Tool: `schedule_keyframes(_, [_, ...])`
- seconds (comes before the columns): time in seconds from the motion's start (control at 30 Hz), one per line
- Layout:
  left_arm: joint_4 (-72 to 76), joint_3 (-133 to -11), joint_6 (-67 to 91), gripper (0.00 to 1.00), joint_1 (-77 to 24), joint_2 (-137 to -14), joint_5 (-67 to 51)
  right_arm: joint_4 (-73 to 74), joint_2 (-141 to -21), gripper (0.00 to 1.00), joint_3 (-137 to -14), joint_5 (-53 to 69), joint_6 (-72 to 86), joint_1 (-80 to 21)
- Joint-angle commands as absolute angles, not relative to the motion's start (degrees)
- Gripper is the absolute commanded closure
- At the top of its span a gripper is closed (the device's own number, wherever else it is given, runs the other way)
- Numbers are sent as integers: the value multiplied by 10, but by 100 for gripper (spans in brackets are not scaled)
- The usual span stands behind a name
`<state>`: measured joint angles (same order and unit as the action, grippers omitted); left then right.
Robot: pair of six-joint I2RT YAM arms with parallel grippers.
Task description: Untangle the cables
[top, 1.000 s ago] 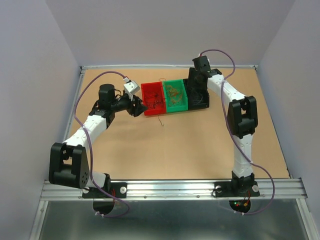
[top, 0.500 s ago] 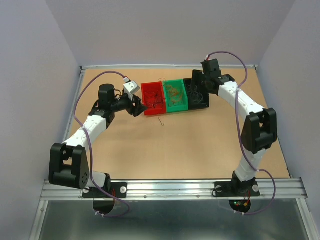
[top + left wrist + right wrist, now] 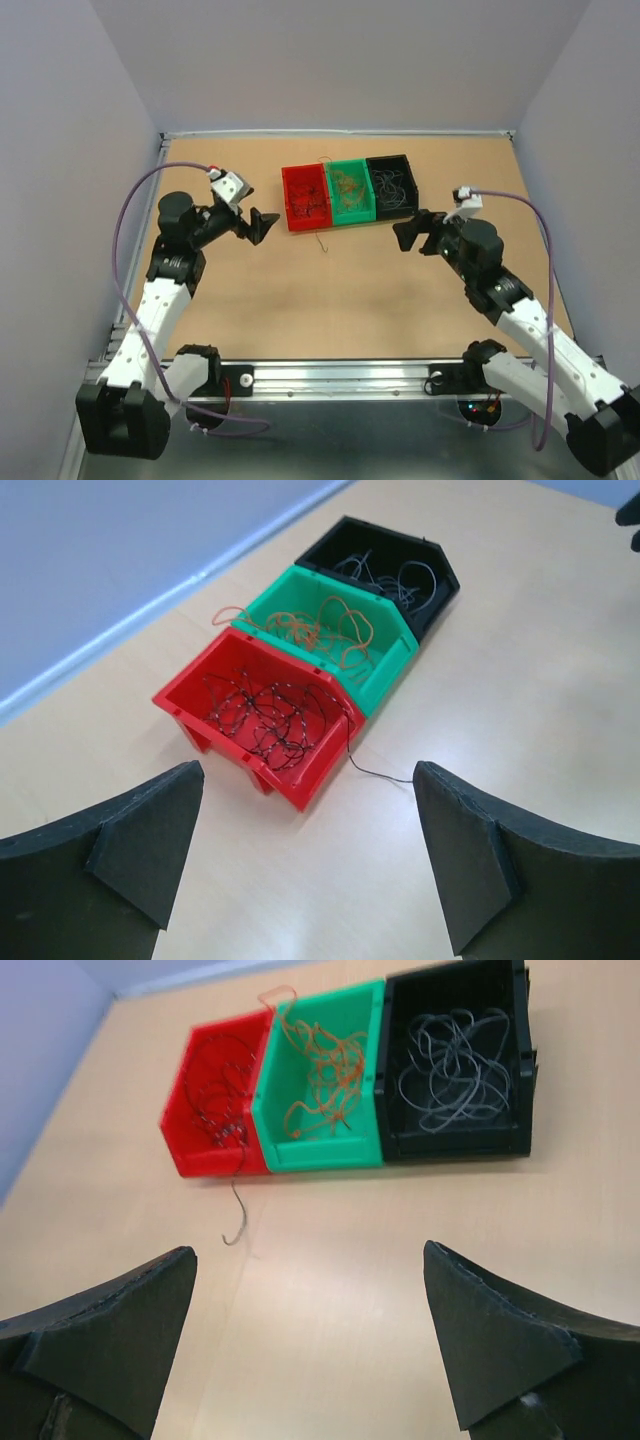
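The cables lie sorted in three bins in a row. Dark curly wires (image 3: 307, 198) fill the red bin (image 3: 310, 223), orange wires (image 3: 350, 185) the green bin (image 3: 356, 217), grey-black wires (image 3: 392, 183) the black bin (image 3: 398, 211). One thin dark wire (image 3: 322, 240) trails from the red bin onto the table; it also shows in the left wrist view (image 3: 378, 773) and the right wrist view (image 3: 238, 1222). My left gripper (image 3: 262, 225) is open and empty, left of the red bin. My right gripper (image 3: 412, 230) is open and empty, just in front of the black bin.
The bins stand at the back middle of a brown table (image 3: 330, 300) with a raised metal rim and grey walls on three sides. Purple arm cables loop beside each arm. In the wrist views both finger pairs (image 3: 150, 840) (image 3: 110, 1330) frame bare tabletop.
The right arm has left the black bin and swung back to the near right. The left arm has drawn back from the red bin toward the left.
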<state>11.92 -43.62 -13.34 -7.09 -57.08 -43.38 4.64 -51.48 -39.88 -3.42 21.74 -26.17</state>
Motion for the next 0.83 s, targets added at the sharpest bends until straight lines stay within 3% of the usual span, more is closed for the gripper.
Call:
schedule_keyframes(0.0, [142, -385, -110, 1, -61, -457, -403, -118, -390, 0, -277, -22, 249, -259])
schedule_keyframes(0.33, [221, -156, -31, 1, -60, -136, -148, -169, -333, 0, -222, -11, 276, -259])
schedule_keyframes(0.47, [240, -120, -33, 1, -60, -84, -189, -181, -345, 0, -220, -8, 275, -258])
schedule_keyframes(0.8, [244, -122, -46, 1, -60, -110, -205, -185, -346, 0, -217, -6, 274, -259])
